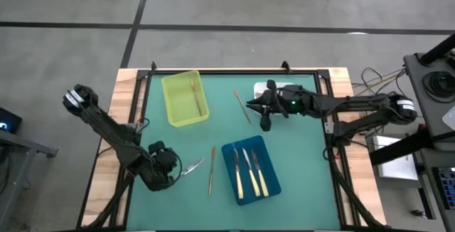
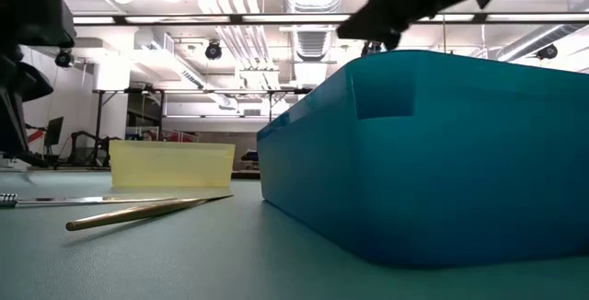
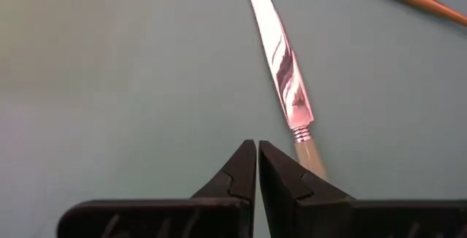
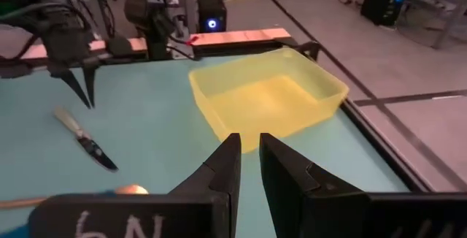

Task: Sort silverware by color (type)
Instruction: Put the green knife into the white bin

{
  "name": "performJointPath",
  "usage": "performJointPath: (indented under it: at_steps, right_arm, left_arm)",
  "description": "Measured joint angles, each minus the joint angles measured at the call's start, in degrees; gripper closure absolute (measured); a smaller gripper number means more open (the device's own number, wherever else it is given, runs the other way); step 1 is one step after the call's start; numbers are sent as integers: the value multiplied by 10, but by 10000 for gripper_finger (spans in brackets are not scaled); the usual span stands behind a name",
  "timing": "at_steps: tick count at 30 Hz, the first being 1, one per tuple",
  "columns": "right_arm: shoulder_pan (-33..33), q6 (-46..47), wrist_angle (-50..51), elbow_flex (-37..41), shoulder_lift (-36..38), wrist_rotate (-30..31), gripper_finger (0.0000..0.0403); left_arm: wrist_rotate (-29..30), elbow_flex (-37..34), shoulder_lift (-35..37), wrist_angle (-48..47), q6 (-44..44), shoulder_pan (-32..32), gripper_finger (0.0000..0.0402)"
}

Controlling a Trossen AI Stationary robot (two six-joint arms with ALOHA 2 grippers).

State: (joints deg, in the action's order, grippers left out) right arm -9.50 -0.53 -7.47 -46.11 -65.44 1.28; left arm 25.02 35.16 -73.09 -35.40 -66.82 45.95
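Three trays are sitting on the green table (image 1: 298, 154): a yellow tray (image 1: 174, 104) holding one gold utensil (image 1: 195, 95), a blue tray (image 1: 231, 171) holding three cream-handled knives (image 1: 249, 171), and a white tray (image 1: 260, 88) mostly hidden under the right arm. Two more gold utensils are lying loose, one (image 1: 242, 106) between the yellow and white trays, one (image 1: 212, 169) just left of the blue tray. The left gripper (image 3: 257, 149) is hovering with fingers pressed together just beside a fourth cream-handled knife (image 1: 190, 168). The right gripper (image 4: 249, 144) is hanging above the table, fingers slightly parted, holding nothing.
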Motion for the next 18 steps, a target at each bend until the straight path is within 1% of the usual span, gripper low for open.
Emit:
performJointPath:
  at_steps: [5, 10, 13, 18]
  right_arm:
    - [21, 18, 39, -72, -68, 0, 360]
    - [47, 26, 118, -159, -145, 0, 360]
    - [64, 25, 157, -209, -193, 1, 360]
    - [91, 23, 204, -286, -266, 0, 360]
  left_arm:
    - [0, 12, 3, 0, 46, 0, 401]
    - [0, 32, 1, -4, 83, 2, 401]
    - [0, 35, 1, -5, 77, 14, 401]
    - [-1, 33, 0, -6, 28, 37, 401]
